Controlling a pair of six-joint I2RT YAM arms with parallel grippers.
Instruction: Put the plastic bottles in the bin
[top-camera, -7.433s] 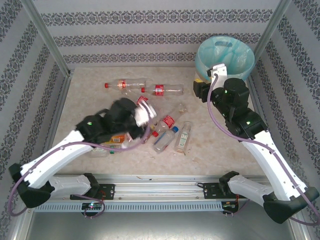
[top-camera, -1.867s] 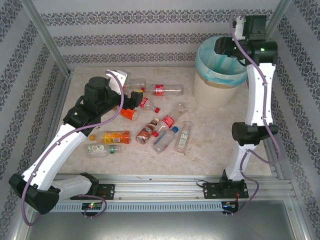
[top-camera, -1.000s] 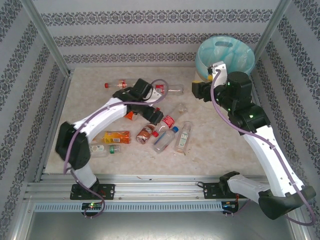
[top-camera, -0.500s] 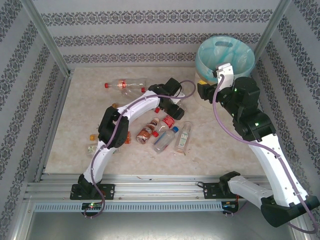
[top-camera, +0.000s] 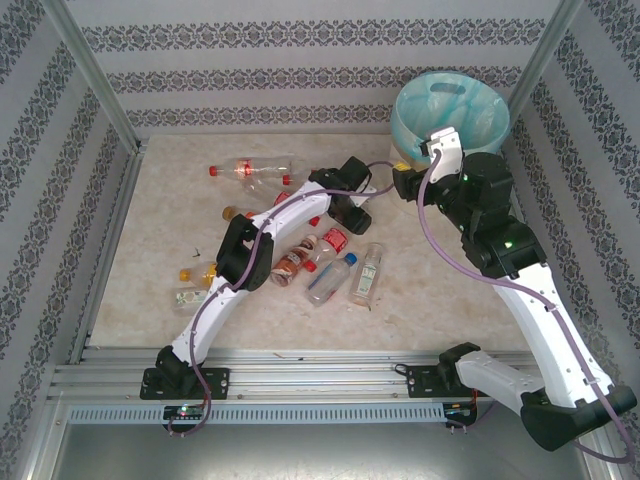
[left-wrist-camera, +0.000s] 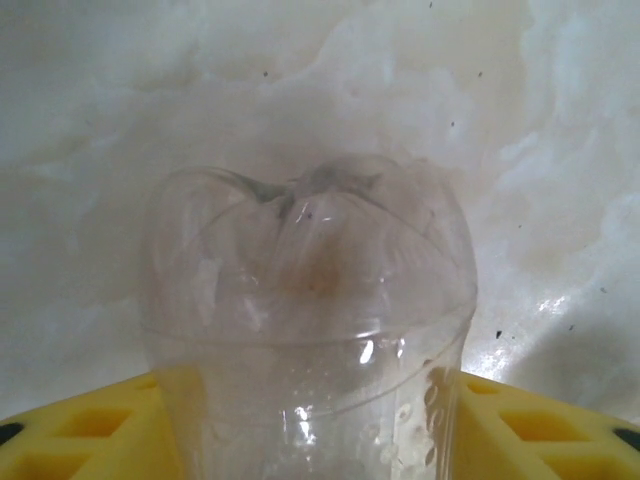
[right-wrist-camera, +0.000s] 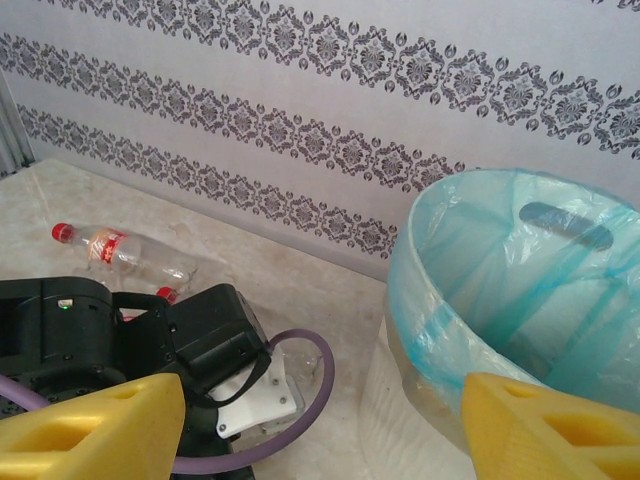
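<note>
**While yellow pads pinch one clear bottle, the bin stands in the far right corner**

Where the tabletop (top-camera: 150, 250) lies nearest the arm bases, a small green-capped bottle (top-camera: 205, 296) rests on its side, with an orange bottle (top-camera: 195, 270) just beyond it, partly behind the left arm. Farther in, a cluster of loose bottles (top-camera: 330, 262) lies at mid-table, close together: brown label, red label, blue cap, white label. Beyond the cluster, the left end effector (top-camera: 350, 208) reaches across. In its wrist view the yellow pads (left-wrist-camera: 80, 430) press on both sides of a clear bottle (left-wrist-camera: 310, 320), whose lobed base points away over the marbled surface. That bottle is still on the tabletop. Farther left, a red-capped bottle (top-camera: 250, 170) lies near the back wall. The right end effector (right-wrist-camera: 320, 400) hangs wide, just beside the bin (top-camera: 400, 125), whose blue liner folds over its rim.
</note>
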